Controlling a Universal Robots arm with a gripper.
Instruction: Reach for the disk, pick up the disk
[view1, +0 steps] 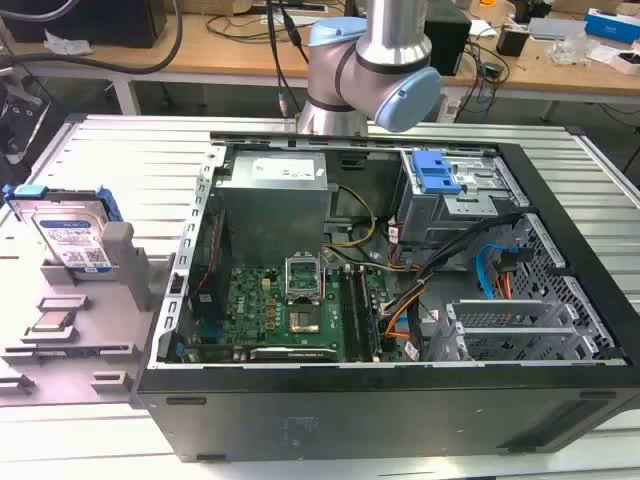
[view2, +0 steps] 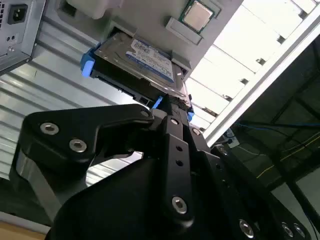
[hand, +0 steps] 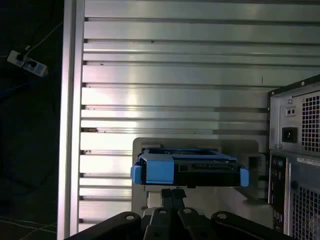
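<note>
Exterior view looked down onto the open black metal computer case (view1: 400, 410), silver rectangular hard drive in blue plastic bracket (view1: 70, 235) at the exterior view's left, both wrist views sat close behind the black gripper (view2: 174, 102) (hand: 170, 194), faced that same drive (view2: 135, 60) (hand: 190, 170).

Open black computer case (view1: 380, 400), green motherboard (view1: 265, 305) inside, grey fixture (view1: 130, 265) alongside, seemingly bearing a chip (view1: 52, 322)

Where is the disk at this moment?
In the exterior view, the disk stands tilted in the grey holder at the exterior view's left, beside the computer case; the chip lies on the same holder.
</note>
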